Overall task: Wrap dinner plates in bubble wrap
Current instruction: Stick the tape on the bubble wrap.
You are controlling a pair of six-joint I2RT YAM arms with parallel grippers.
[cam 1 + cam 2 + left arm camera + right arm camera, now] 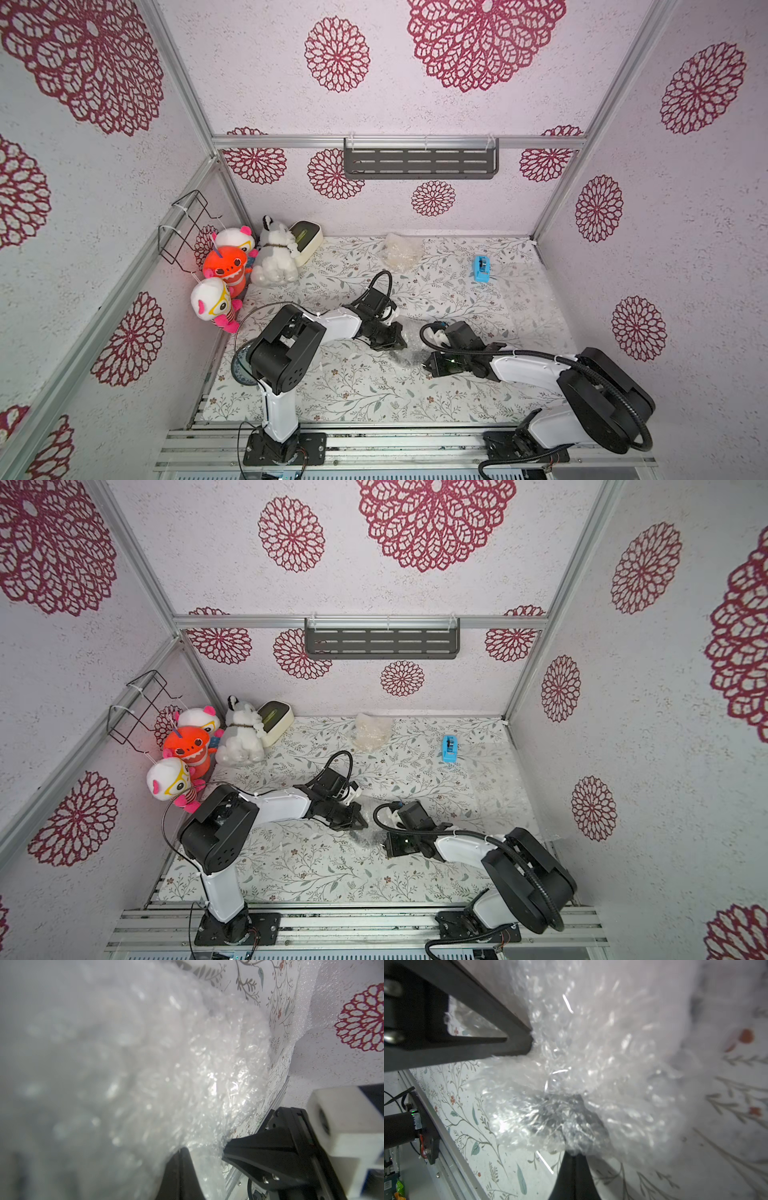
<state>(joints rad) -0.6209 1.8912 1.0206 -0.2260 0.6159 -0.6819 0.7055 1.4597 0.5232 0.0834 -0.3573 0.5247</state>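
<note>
A crumpled bundle of clear bubble wrap (409, 356) lies mid-table between my two grippers in both top views. A dark shape shows through it in the right wrist view. My left gripper (397, 345) is shut on the wrap's far-left side, its fingertips (182, 1150) pinching the film (187, 1064). From the right, my right gripper (427, 365) is shut on the wrap's edge (572, 1152). A grey-teal plate (237, 369) peeks out under the left arm's elbow. A second wrapped bundle (401, 251) sits at the back.
A flat bubble wrap sheet (528, 299) covers the table's right side. A blue tape dispenser (482, 268) stands at the back right. Plush toys (274, 253) and a cream box (305, 241) crowd the back left corner. A wire rack (183, 226) hangs on the left wall.
</note>
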